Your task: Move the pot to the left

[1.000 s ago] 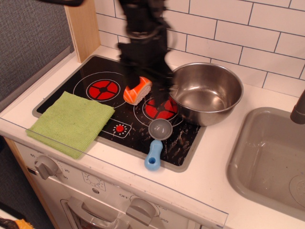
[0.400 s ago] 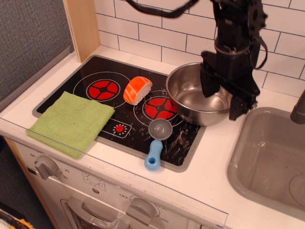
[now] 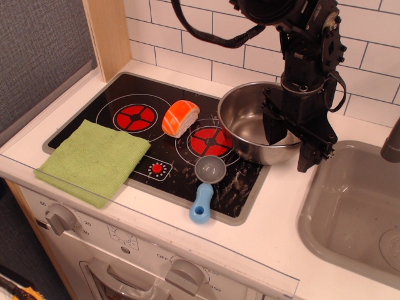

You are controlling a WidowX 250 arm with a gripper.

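Note:
The pot (image 3: 245, 127), a large shiny steel bowl, sits at the right end of the black stove top (image 3: 125, 94), overlapping the edge of the right red burner (image 3: 209, 142). My gripper (image 3: 292, 149) hangs down over the pot's right rim. One finger (image 3: 274, 130) is inside the bowl and the other (image 3: 310, 157) is outside it, over the white counter. The jaws stand apart, straddling the rim. The arm hides the pot's right side.
An orange salmon sushi piece (image 3: 180, 117) lies between the burners. A small grey scoop with a blue handle (image 3: 205, 187) lies just in front of the pot. A green cloth (image 3: 94, 159) covers the stove's front left. A grey sink (image 3: 350, 206) lies to the right, and a tiled wall stands behind.
The arm swung from above the stove's middle over to the pot's right rim and came lower, one finger dropping inside. The pot has not moved.

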